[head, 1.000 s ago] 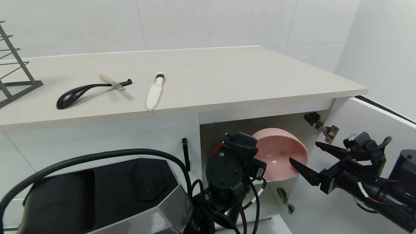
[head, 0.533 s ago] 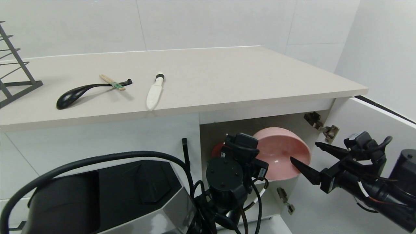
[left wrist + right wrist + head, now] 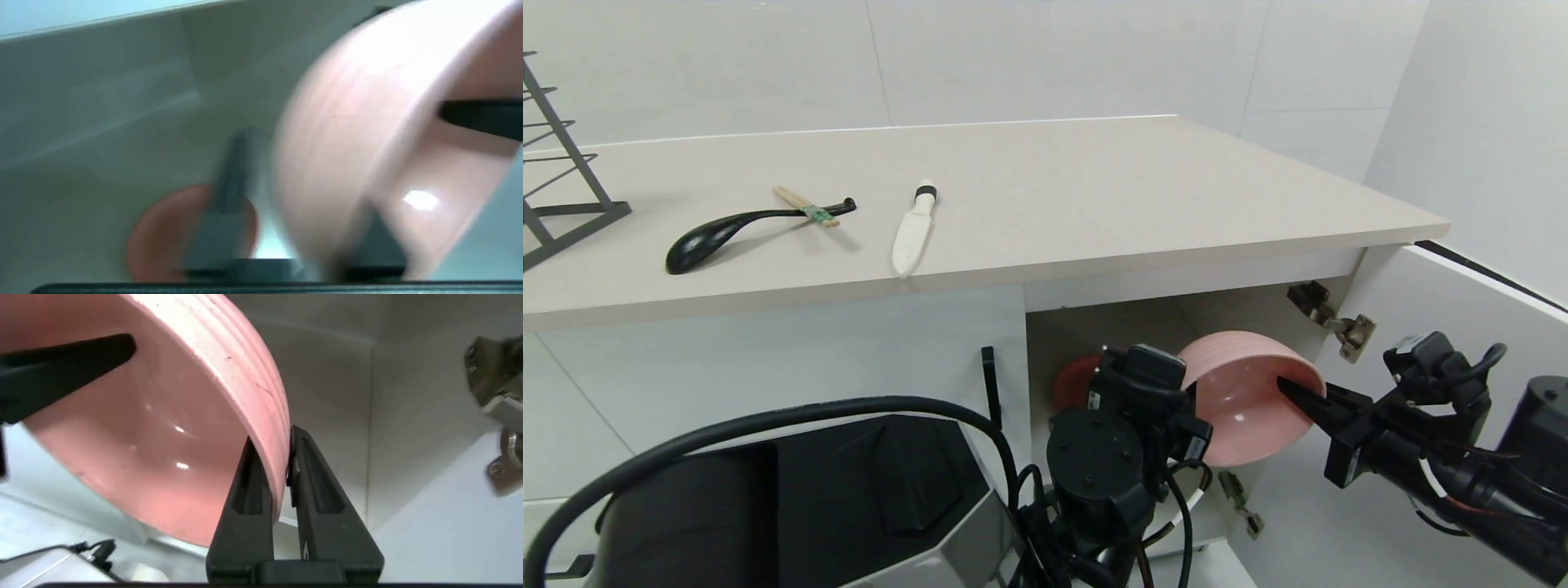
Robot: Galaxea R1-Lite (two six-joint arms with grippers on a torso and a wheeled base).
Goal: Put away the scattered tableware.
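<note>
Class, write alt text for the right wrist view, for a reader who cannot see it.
The right gripper pinches the rim of a tilted pink bowl between its two black fingers. Behind the bowl is the pale inside of a cabinet, with a metal hinge on it.

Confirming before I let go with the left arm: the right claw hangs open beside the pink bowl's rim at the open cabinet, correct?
Not quite. The right claw is not open beside the rim: it is shut on the rim of the pink bowl, as the right wrist view shows. The rest holds: the bowl is at the open cabinet.
</note>
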